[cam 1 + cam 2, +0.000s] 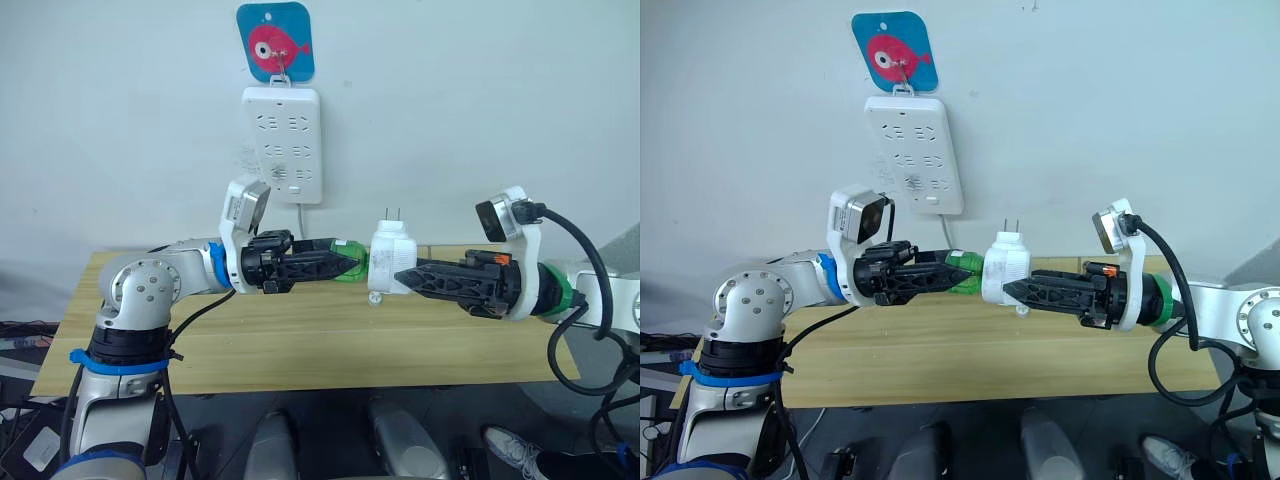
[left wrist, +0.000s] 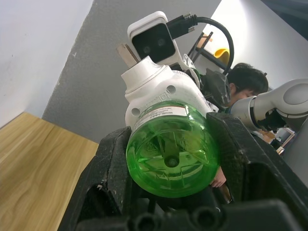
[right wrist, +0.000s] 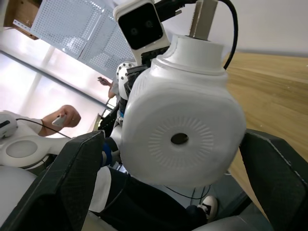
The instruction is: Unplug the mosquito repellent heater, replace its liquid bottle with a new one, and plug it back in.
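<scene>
Held above the table, the white mosquito repellent heater (image 1: 392,256) is unplugged, its two prongs pointing up. My right gripper (image 1: 399,276) is shut on its body from the right. A translucent green bottle (image 2: 171,149) lies sideways in my left gripper (image 1: 347,264), which is shut on it. The bottle's neck end meets the heater's left side (image 2: 159,86). Whether this is its liquid bottle or the new one, I cannot tell. In the right wrist view the heater's round face (image 3: 180,139) sits between my two black fingers.
A white power strip (image 1: 283,145) hangs on the wall under a blue fish hook (image 1: 275,42), its cord dropping behind the wooden table (image 1: 300,340). A tiny clear cap-like piece (image 1: 375,297) lies on the table below the heater. A person (image 2: 246,79) is behind.
</scene>
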Tool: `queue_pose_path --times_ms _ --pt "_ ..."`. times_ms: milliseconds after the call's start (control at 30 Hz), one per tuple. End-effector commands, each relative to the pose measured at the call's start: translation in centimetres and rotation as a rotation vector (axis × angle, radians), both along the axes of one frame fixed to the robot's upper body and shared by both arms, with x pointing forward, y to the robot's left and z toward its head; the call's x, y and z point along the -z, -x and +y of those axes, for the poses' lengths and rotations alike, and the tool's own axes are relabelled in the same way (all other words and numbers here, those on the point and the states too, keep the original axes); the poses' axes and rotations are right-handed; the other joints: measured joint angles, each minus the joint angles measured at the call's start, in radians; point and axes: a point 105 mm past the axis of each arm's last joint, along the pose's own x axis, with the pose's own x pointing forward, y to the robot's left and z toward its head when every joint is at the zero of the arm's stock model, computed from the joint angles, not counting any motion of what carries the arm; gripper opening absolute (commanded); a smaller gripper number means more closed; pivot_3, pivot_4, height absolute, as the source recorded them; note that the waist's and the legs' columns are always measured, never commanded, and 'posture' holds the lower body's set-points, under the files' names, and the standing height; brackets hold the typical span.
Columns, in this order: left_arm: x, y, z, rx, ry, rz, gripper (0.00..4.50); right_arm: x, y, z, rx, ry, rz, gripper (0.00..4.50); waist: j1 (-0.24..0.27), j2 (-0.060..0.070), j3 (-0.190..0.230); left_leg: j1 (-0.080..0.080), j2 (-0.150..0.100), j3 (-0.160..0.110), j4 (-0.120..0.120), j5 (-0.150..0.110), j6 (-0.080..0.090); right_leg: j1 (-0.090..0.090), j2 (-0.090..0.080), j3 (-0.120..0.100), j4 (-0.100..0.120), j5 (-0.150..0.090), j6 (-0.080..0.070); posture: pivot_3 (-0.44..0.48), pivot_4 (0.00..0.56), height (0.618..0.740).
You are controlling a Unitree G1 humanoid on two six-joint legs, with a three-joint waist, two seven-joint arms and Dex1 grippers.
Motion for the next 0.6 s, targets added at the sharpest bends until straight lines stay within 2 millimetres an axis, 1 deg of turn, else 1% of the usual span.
queue_pose_path --times_ms 33,100,133,167,200,267,433,567,600 --pt "-0.91 0.73 -0.35 0.034 0.011 -0.066 2.32 -0.92 0.14 0.36 -0.022 -0.048 -0.016 4.50 0.000 0.000 0.000 0.000 0.000 0.000 0.000 0.000 0.000 0.000 0.000 0.000 0.000 0.000 0.000 -0.209 0.173 0.740" --pt "-0.92 0.76 -0.38 0.035 0.011 -0.067 2.32 -0.88 0.09 0.47 -0.025 -0.052 -0.012 4.50 0.000 0.000 0.000 0.000 0.000 0.000 0.000 0.000 0.000 0.000 0.000 0.000 0.000 0.000 0.000 -0.206 0.173 0.740" --pt "-0.92 0.78 -0.41 0.036 0.011 -0.068 2.32 -0.85 0.07 0.53 -0.026 -0.055 -0.009 4.15 0.000 0.000 0.000 0.000 0.000 0.000 0.000 0.000 0.000 0.000 0.000 0.000 0.000 0.000 0.000 -0.206 0.173 0.740" --pt "-0.93 0.78 -0.46 0.037 0.012 -0.068 2.32 -0.80 0.10 0.60 -0.031 -0.057 -0.006 3.95 0.000 0.000 0.000 0.000 0.000 0.000 0.000 0.000 0.000 0.000 0.000 0.000 0.000 0.000 0.000 -0.206 0.173 0.740" --pt "-0.94 0.79 -0.49 0.038 0.013 -0.069 2.32 -0.77 0.13 0.67 -0.035 -0.058 -0.004 3.58 0.000 0.000 0.000 0.000 0.000 0.000 0.000 0.000 0.000 0.000 0.000 0.000 0.000 0.000 0.000 -0.206 0.173 0.740" --pt "-0.96 0.82 -0.53 0.040 0.015 -0.070 2.31 -0.72 0.16 0.78 -0.038 -0.061 -0.002 3.00 0.001 0.000 0.000 0.000 0.000 0.000 0.000 0.000 0.000 0.000 0.000 0.000 0.000 0.000 0.000 -0.205 0.174 0.740" --pt "-0.69 0.70 -0.72 0.020 -0.009 -0.098 2.31 -0.73 0.17 0.89 -0.040 -0.069 -0.001 3.00 0.001 0.000 0.000 0.000 0.000 0.000 0.000 0.000 0.000 0.000 0.000 0.000 0.000 0.000 0.000 -0.204 0.176 0.740" --pt "-0.59 0.37 -0.14 0.002 -0.007 -0.076 2.31 -0.76 0.07 0.88 -0.033 -0.081 0.001 3.00 0.001 0.000 0.000 0.000 0.000 0.000 0.000 0.000 0.000 0.000 0.000 0.000 0.000 0.000 0.000 -0.203 0.179 0.740" --pt "-0.37 0.28 -0.02 -0.007 -0.026 -0.097 2.66 -0.76 -0.04 0.84 -0.027 -0.085 0.003 3.00 0.001 0.000 0.000 0.000 0.000 0.000 0.000 0.000 0.000 0.000 0.000 0.000 0.000 0.000 0.000 -0.203 0.180 0.740"
